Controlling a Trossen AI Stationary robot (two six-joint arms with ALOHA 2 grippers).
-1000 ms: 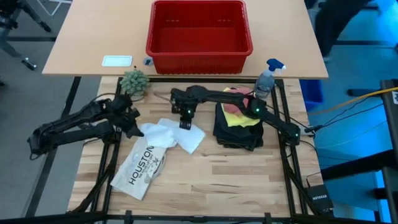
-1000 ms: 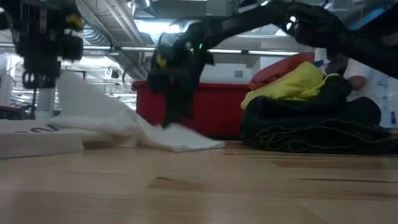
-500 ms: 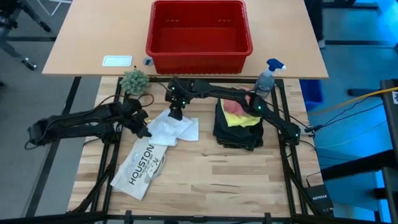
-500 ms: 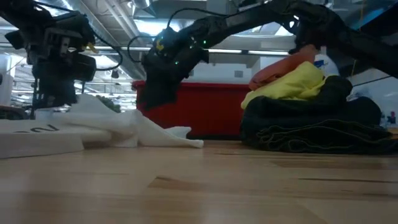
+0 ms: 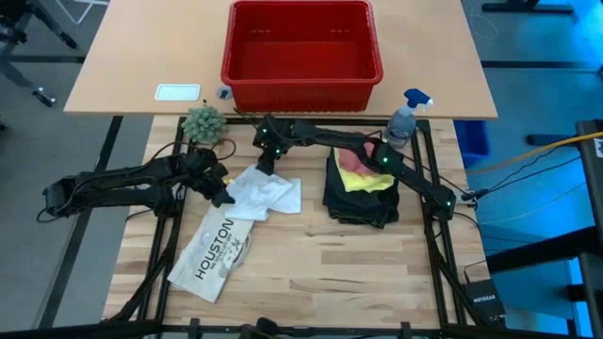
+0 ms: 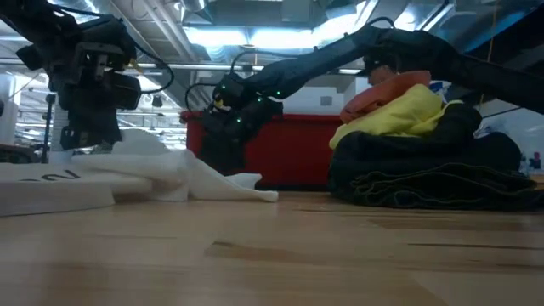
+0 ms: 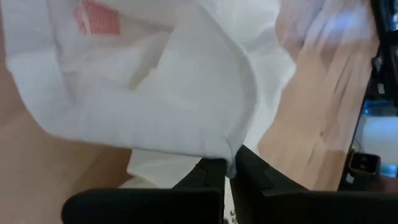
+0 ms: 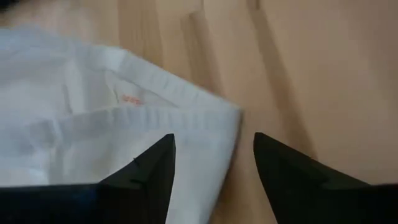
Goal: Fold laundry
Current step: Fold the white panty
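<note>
The small white cloth [image 5: 264,195] lies crumpled at the desk's [image 5: 311,264] centre-left, its 7 o'clock edge overlapping the white "HOUSTON" item [image 5: 212,250]. The left gripper [image 5: 220,196] sits at the cloth's 9 o'clock edge — jaws clenched on the fabric. The right gripper [image 5: 265,160] hovers at the cloth's 12 o'clock corner, jaws released — gripping nothing. Yellow T-shirt [image 5: 363,177] and pink cloth [image 5: 350,160] rest atop the dark trousers [image 5: 358,202] at 3 o'clock.

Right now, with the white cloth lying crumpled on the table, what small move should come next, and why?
Probably the left pincer, shut on an edge of the white cloth, should draw that edge outward to flatten it. The cloth lies bunched, partly over the flat HOUSTON item. The right pincer is open above the cloth's far corner, holding nothing, so only the left one can pull.
</note>
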